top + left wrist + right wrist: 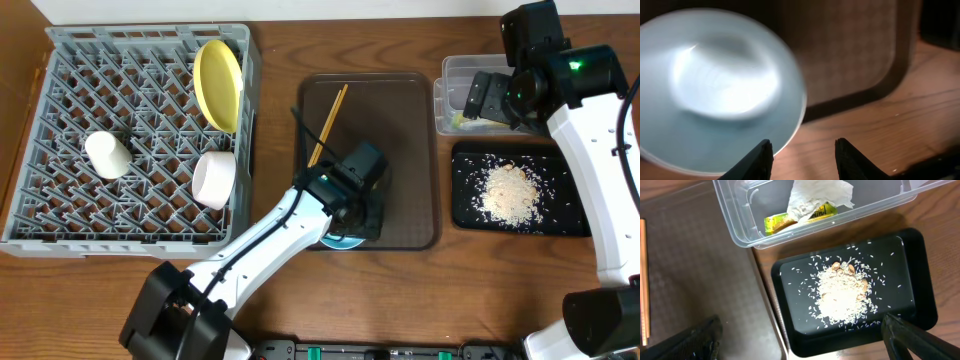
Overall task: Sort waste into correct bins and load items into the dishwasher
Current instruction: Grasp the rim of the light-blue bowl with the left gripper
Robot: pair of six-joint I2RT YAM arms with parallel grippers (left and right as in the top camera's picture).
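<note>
The light blue bowl [340, 242] sits at the front edge of the brown serving tray [400, 150]. My left gripper [352, 222] hovers right over it. In the left wrist view the bowl [715, 95] fills the left side, blurred. The left gripper [804, 159] is open; one finger overlaps the rim and only bare table shows in the gap. Chopsticks [328, 125] lie on the brown tray. The yellow plate [218, 82], cream cup [108, 154] and white bowl [214, 178] stand in the dishwasher [60, 200]. My right gripper [805, 345] is wide open and empty above the clear tub behind the black tray [910, 270] of rice [845, 292].
The clear tub [740, 210] behind the black tray holds the yellow wrapper [777, 222] and white paper [815, 197]. In the overhead view the right gripper [482, 98] hangs over the tub [450, 75]. The left arm stretches from the table's front edge.
</note>
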